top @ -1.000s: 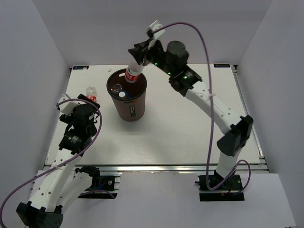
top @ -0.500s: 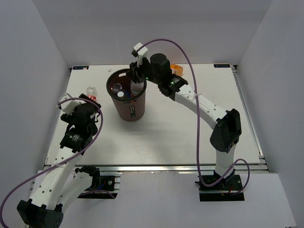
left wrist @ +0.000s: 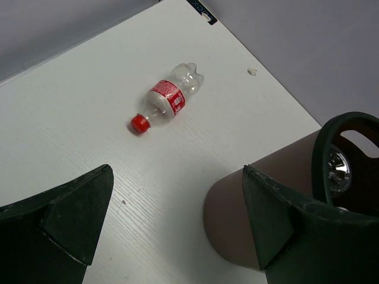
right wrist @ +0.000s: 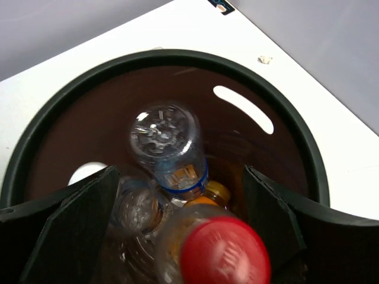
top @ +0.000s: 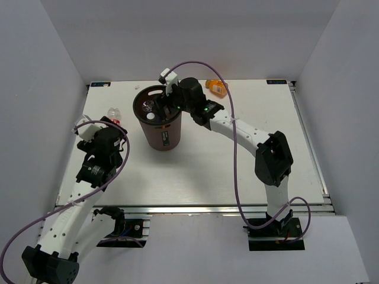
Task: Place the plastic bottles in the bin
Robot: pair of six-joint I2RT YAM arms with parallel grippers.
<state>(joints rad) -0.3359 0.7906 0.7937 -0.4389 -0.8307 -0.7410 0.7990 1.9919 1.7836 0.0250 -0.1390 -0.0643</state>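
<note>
The dark maroon bin (top: 161, 131) stands at the table's back left. My right gripper (top: 163, 106) hangs open over its mouth. In the right wrist view a red-capped clear bottle (right wrist: 224, 255) shows blurred between the wide-apart fingers (right wrist: 71, 219), inside the bin's rim (right wrist: 177, 56). Below it lie a clear bottle with a blue band (right wrist: 169, 148) and an orange one (right wrist: 207, 195). My left gripper (left wrist: 177, 219) is open and empty above the table, left of the bin (left wrist: 260, 219). A clear bottle with a red label and cap (left wrist: 167, 100) lies ahead of it.
An orange bottle (top: 217, 87) lies at the back of the table, right of the bin. The red-label bottle (top: 114, 114) lies near the left wall. White walls close in the table on three sides.
My right arm came down from above the bin with the red-label bottle, lowered it into the bin's mouth, and its fingers opened. The left arm has hardly moved.
</note>
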